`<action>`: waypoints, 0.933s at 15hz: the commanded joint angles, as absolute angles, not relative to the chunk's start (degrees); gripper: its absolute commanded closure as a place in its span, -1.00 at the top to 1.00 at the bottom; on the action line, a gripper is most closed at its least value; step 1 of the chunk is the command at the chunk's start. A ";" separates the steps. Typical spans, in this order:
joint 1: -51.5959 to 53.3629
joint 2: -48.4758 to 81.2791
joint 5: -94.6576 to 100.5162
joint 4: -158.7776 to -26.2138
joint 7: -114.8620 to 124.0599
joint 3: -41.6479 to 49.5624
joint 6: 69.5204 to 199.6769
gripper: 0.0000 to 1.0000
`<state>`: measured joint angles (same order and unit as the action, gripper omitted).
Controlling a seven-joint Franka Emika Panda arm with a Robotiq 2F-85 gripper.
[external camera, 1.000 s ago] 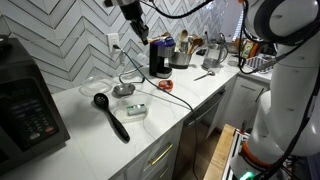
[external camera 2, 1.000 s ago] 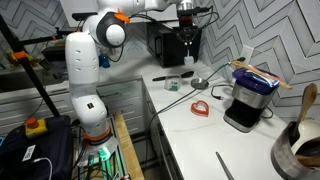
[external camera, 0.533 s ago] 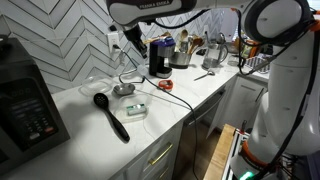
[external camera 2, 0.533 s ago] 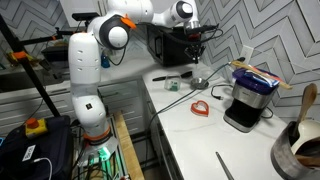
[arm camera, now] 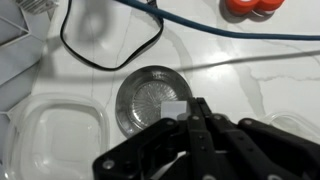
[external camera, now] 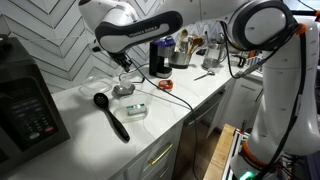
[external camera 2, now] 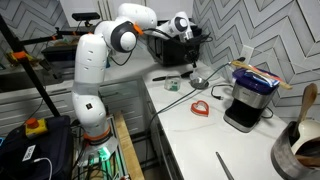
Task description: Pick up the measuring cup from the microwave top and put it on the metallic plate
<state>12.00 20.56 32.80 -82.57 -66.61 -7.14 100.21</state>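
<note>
Hovering above the metallic plate [arm camera: 140,90], spoon [external camera: 113,120] flat on the counter [external camera: 80,128]

Filling the 9 o'clock edge in an exterior view, the microwave [external camera: 25,100]: boxy, black, pale buttons on the front.

Larger still, the arm [external camera: 140,35]: stretched roughly level across the top of that scene, white links leading into a black wrist, bent downward at its 9 o'clock end.

After that, the spoon: all black, a round scoop head on a long straight handle. Lying flat on the white counter, apart from the microwave, between it and the plate. Long axis on the diagonal, head toward 11 o'clock, handle end toward 5 o'clock.

At 2 o'clock of the scoop head, near but not touching, the metallic plate: small, round, shallow, silvery. In the wrist view, just beside a clear dish [arm camera: 60,125] at its 8 o'clock.

Smallest, the gripper [arm camera: 190,110]: entering the wrist view from 5 o'clock, tips over the plate's 4 o'clock part, jaws drawn together with something thin and whitish seen between them. Not touching the plate.
</note>
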 commanded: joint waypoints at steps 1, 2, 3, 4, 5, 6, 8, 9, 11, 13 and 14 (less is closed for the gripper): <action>11.32 21.21 34.69 -82.55 -76.90 -7.98 101.03 -0.99; 11.52 21.75 35.73 -82.12 -78.98 -7.74 100.83 -0.99; 11.76 22.19 36.94 -81.79 -80.38 -7.45 100.47 -0.99; 12.05 22.84 38.38 -81.23 -81.61 -7.18 99.61 -0.99; 12.37 23.58 40.24 -80.73 -82.50 -6.88 98.78 -0.99; 12.40 24.25 41.49 -80.47 -83.13 -6.81 98.69 -0.99; 12.87 25.75 44.97 -79.93 -82.61 -6.49 98.96 -0.99; 13.26 26.42 46.57 -79.67 -81.74 -6.46 98.74 -0.99; 13.90 27.53 49.56 -79.41 -81.00 -6.57 98.63 -0.99; 14.86 28.41 52.27 -79.25 -79.83 -6.62 97.70 -0.99; 15.31 28.71 53.68 -79.40 -79.27 -6.73 97.76 -0.99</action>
